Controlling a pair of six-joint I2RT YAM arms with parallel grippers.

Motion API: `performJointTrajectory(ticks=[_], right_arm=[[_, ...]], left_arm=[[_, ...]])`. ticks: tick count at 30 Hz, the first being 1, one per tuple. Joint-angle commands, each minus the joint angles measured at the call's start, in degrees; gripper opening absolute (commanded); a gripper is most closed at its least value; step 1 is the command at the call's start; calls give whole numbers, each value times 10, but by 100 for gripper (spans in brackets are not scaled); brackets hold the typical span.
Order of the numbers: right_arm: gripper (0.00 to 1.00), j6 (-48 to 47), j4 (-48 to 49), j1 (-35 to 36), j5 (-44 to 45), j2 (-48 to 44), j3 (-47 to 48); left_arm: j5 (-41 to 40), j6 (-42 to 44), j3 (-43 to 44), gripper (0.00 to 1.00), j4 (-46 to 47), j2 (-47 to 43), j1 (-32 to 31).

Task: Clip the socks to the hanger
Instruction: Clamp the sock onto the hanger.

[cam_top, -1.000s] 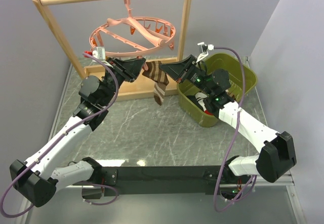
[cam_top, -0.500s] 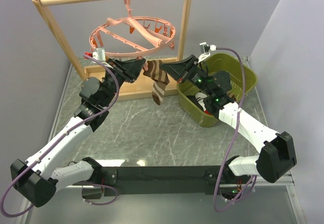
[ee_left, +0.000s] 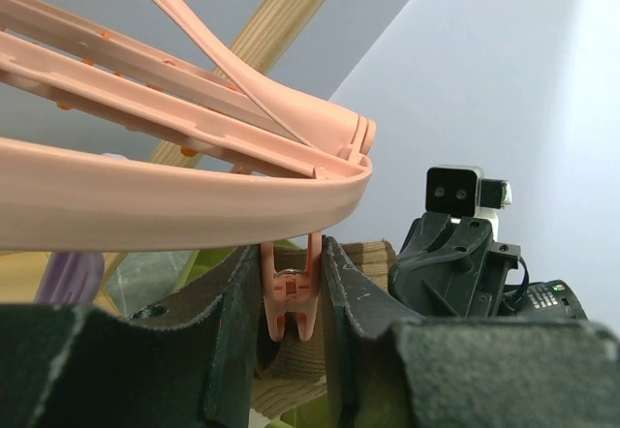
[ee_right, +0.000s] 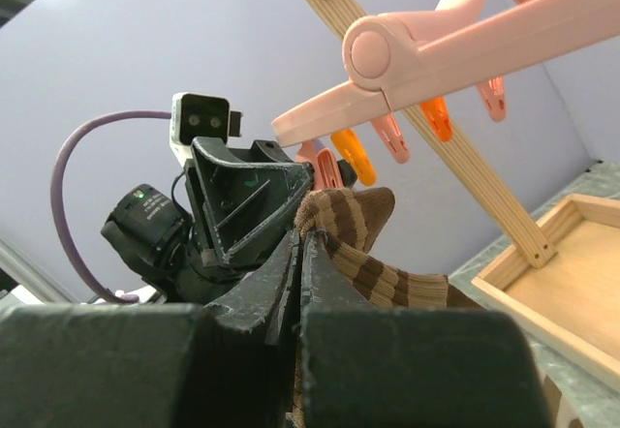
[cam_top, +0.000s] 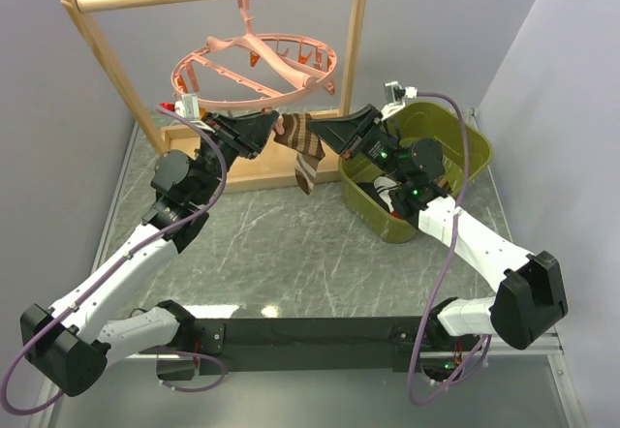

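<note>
Looking down from above: left gripper [cam_top: 274,123] and right gripper [cam_top: 318,134] meet nose to nose under the hanger [cam_top: 254,60]; the sock [cam_top: 305,157] hangs lengthwise from the right one. Left wrist: fingers [ee_left: 242,331] squeeze a clip [ee_left: 290,297] from both sides, sock just behind and below it. Right wrist: jaws clamped on the sock top, angled upward.

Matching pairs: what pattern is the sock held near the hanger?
The sock is brown with tan stripes; clearest from right wrist.

I'm holding both arms stretched forward and raised, left gripper [ee_left: 291,288] squeezing a clip [ee_left: 290,314] between part-spread fingers [ee_left: 237,321], right gripper [ee_right: 302,246] facing it, pinching a sock [ee_right: 360,254] at its tips
</note>
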Motion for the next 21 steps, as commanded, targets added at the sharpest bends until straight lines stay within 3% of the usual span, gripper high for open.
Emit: performJointTrajectory(ticks=[1, 21], right_arm=[[0, 15, 61, 6, 8, -7, -10], [0, 28, 127, 7, 16, 11, -4]], left_arm=[[21, -11, 4, 19, 46, -16, -6], [23, -39, -3, 19, 73, 0, -14]])
